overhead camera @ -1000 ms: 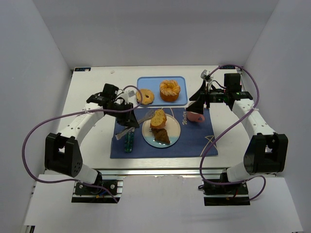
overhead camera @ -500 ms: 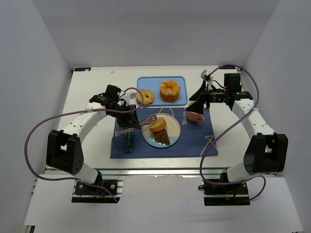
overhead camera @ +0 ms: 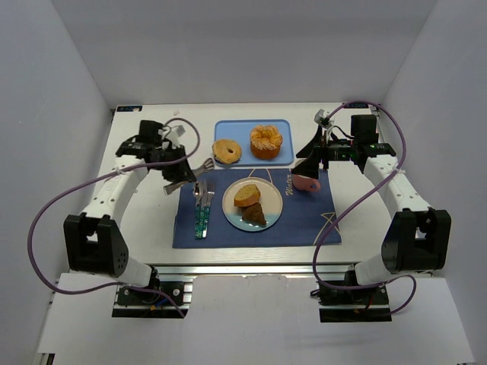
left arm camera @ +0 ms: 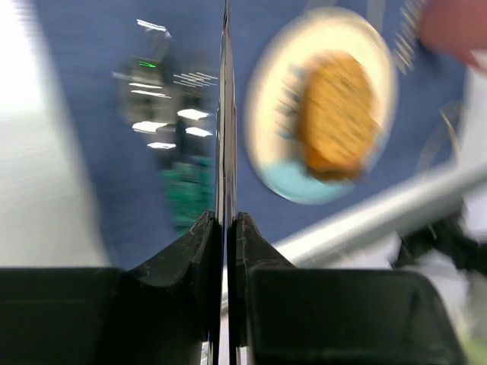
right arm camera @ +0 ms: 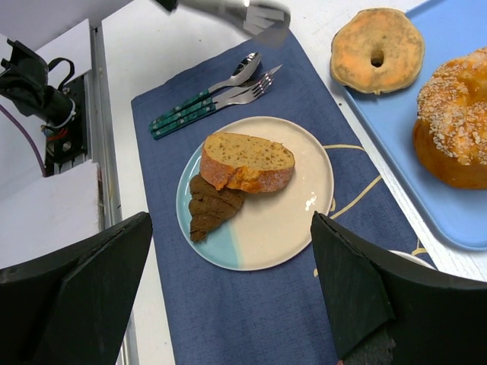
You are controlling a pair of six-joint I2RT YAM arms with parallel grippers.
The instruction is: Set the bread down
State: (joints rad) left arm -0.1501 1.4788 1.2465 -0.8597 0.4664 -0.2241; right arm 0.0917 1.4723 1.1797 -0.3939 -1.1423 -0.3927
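1. The slice of bread [right arm camera: 247, 162] is laid flat on the round plate [right arm camera: 281, 220], on the half towards the tray.
2. A dark brown pastry [right arm camera: 209, 209] is placed on the same plate, touching the near edge of the slice.
3. The plate is set at the middle of a blue placemat [overhead camera: 304, 220].
4. A spoon and fork with teal handles [right arm camera: 209, 95] are laid side by side on the placemat, just left of the plate.
5. A blue tray [overhead camera: 228, 129] is positioned behind the placemat. A sesame ring bun [overhead camera: 266, 141] is carried on it, and a bagel [overhead camera: 227, 151] is seen at its front left corner, partly over the tray edge.
6. The left gripper [overhead camera: 183, 171] is held above the table at the placemat's rear left corner, apart from the plate. Its jaws are closed tight on a thin metal utensil [left arm camera: 225, 114], which is seen edge-on in the left wrist view.
7. The right gripper [overhead camera: 310, 161] is held above the placemat's rear right area. Its fingers [right arm camera: 84, 281] are spread wide, and nothing is gripped between them.
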